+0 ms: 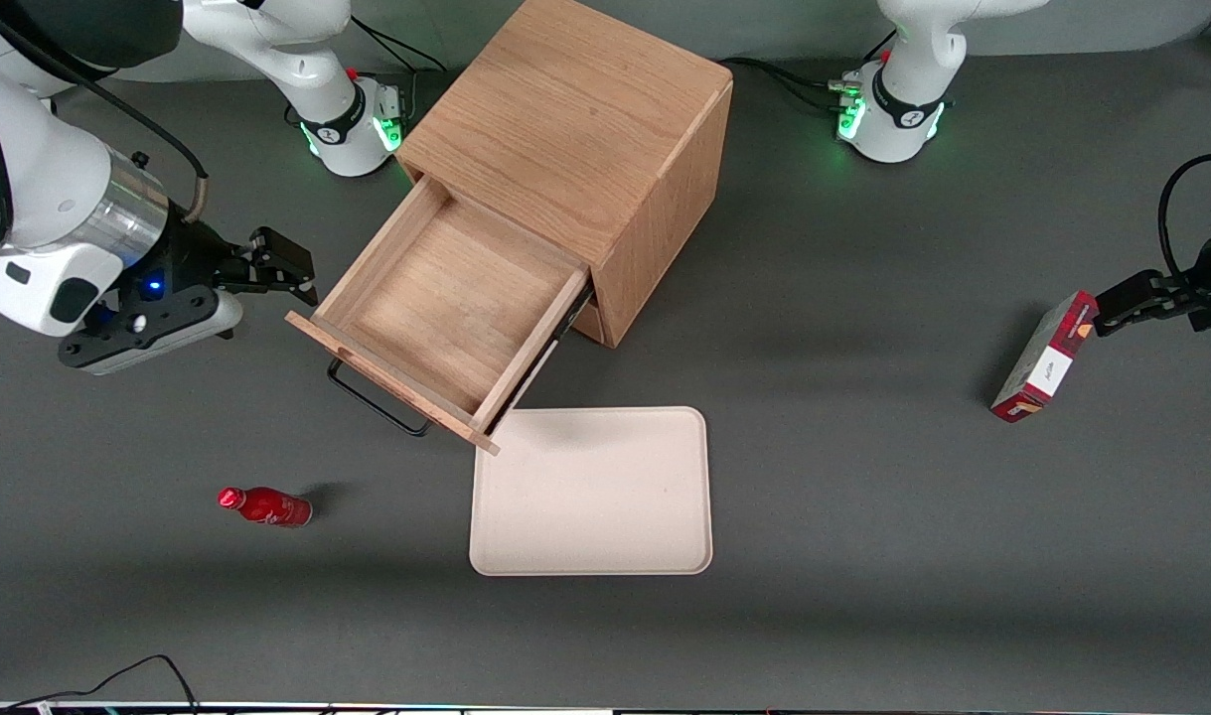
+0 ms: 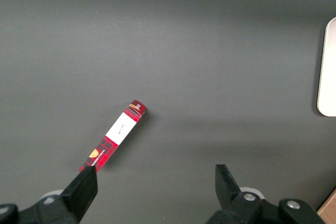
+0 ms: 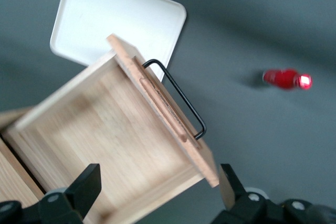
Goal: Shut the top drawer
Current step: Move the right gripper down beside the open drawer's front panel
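Note:
The top drawer (image 1: 446, 308) of the light-oak cabinet (image 1: 575, 129) stands pulled far out, empty inside. Its flat wood front (image 1: 386, 382) faces the front camera, with the thin black bar handle (image 1: 372, 402) below its edge. My right gripper (image 1: 282, 270) hangs open and empty beside the drawer's side wall, toward the working arm's end of the table, above the tabletop. In the right wrist view the drawer (image 3: 110, 140), its front (image 3: 168, 114) and its handle (image 3: 181, 98) show, with the gripper (image 3: 160, 187) spread wide over the drawer's corner.
A cream tray (image 1: 592, 492) lies on the table just in front of the drawer, nearer the front camera. A red bottle (image 1: 265, 505) stands upright toward the working arm's end. A red box (image 1: 1044, 357) stands toward the parked arm's end.

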